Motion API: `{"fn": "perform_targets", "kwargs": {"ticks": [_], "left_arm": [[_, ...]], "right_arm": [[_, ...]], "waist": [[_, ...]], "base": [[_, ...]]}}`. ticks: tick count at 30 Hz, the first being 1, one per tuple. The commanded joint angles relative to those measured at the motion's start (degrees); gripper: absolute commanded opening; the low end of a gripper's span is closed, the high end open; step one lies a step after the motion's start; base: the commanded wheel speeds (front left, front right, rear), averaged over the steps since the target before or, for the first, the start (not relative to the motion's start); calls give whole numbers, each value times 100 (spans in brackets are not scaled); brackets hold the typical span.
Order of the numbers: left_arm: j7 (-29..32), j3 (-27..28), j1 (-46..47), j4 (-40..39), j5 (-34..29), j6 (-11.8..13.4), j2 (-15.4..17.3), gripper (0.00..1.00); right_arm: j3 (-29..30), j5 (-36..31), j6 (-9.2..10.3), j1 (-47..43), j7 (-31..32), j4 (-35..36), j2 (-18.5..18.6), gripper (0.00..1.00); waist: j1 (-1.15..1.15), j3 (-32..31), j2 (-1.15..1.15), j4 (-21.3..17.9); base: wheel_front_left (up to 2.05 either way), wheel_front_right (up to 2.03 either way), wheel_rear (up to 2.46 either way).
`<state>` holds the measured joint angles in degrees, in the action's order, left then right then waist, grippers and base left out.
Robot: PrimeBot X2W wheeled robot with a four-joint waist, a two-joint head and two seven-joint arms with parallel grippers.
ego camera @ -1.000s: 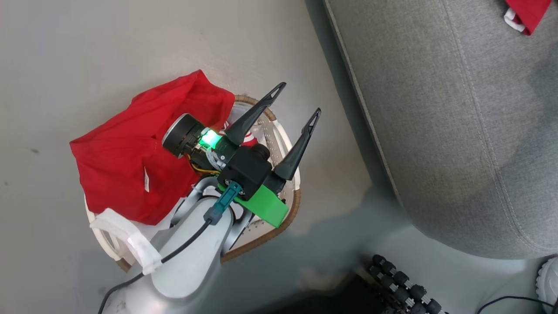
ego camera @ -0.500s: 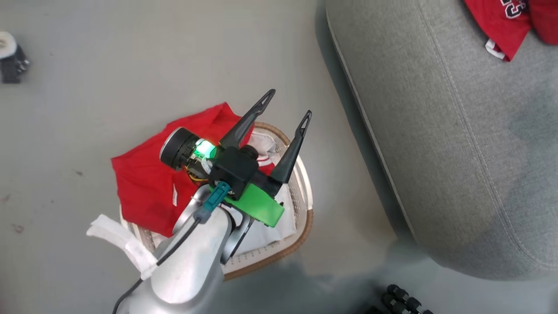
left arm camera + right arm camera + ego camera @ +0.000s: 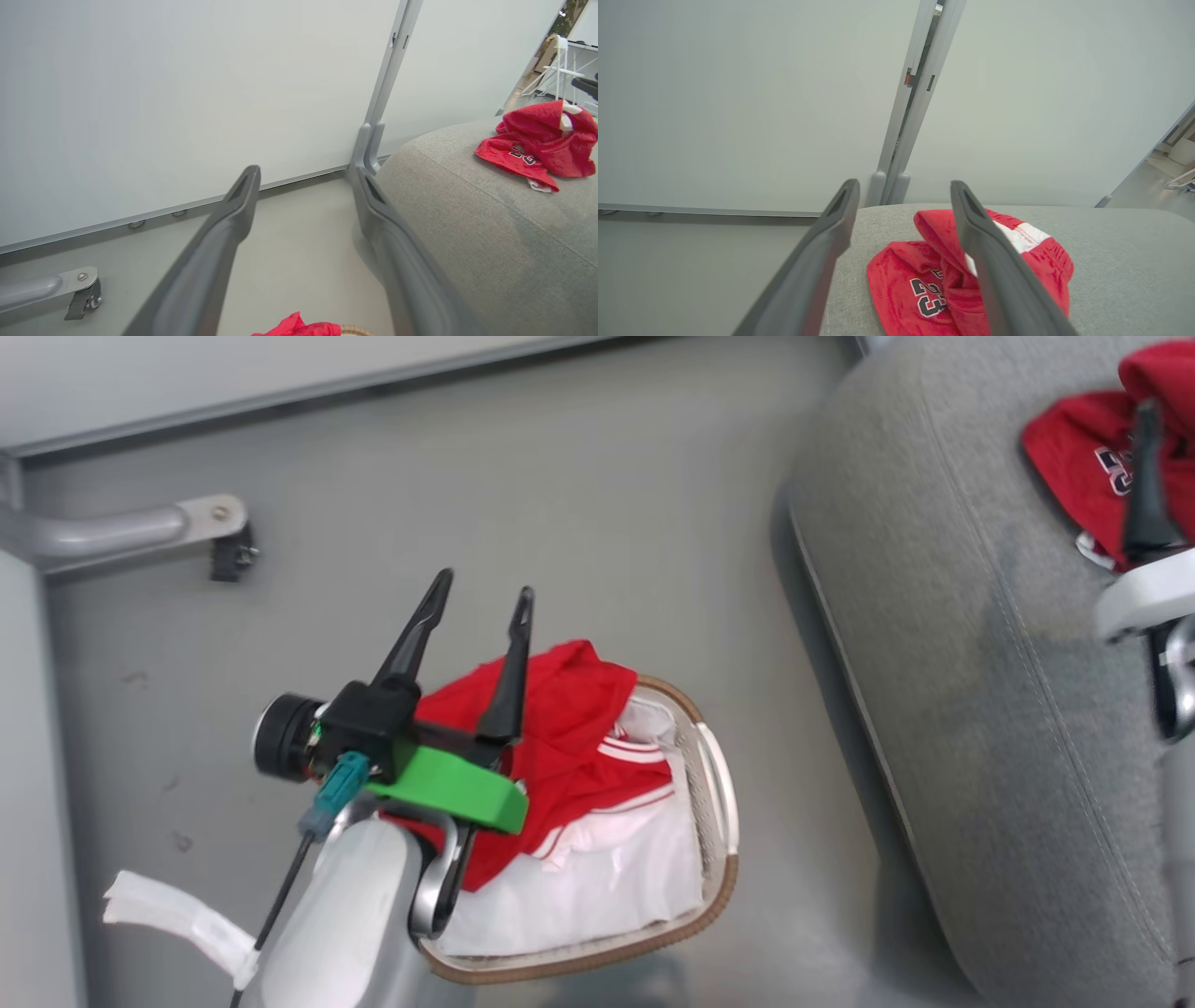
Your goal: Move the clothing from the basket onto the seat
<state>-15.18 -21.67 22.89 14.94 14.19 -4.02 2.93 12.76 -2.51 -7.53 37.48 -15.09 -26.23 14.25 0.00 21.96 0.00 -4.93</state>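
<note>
Above the white perforated plastic basket (image 3: 719,803) of red clothing (image 3: 569,709), the left gripper (image 3: 485,582) gapes empty; over a red jersey (image 3: 924,289) numbered "23", the right gripper (image 3: 904,183) does likewise.

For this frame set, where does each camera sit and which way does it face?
Head view: on the head, looking down at the floor, basket and couch; shows the open left gripper, its pale forearm, and the right arm's wrist.
Left wrist view: above the basket, looking along the left gripper's fingers toward the white wall.
Right wrist view: over the couch, looking along the open right gripper at red clothing lying there.
Shared: both wrist views show the wall's grey post; all three show that clothing.
</note>
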Motion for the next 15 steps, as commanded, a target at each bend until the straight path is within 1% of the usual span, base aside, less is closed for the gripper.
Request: {"fn": "perform_targets", "kwargs": {"ticks": [1, 4, 6, 8, 15], "left_arm": [[5, 96, -168, -12, 47, 51, -3, 100], [5, 343, -371, 17, 93, 123, -3, 100], [5, 503, -501, 36, 129, 164, -1, 100], [5, 636, -640, 59, 113, 183, -2, 100], [5, 1001, -1194, 47, 209, 251, -2, 100]], "right_arm": [[-59, -11, 8, -159, -12, 52, -91, 100], [-309, -30, 8, -382, -12, 128, -382, 100], [-431, 38, 8, -454, -13, 117, -449, 100], [-528, 83, 8, -627, -12, 138, -592, 100], [-644, 132, 8, -1392, -12, 417, -947, 100]], "waist": [[0, -552, 0, 532], [0, -733, 0, 657], [0, -846, 0, 733], [0, -963, 0, 803], [0, -1343, 0, 980]], "base": [[0, 0, 0], [0, 0, 0], [0, 0, 0], [0, 0, 0], [0, 0, 0]]}}
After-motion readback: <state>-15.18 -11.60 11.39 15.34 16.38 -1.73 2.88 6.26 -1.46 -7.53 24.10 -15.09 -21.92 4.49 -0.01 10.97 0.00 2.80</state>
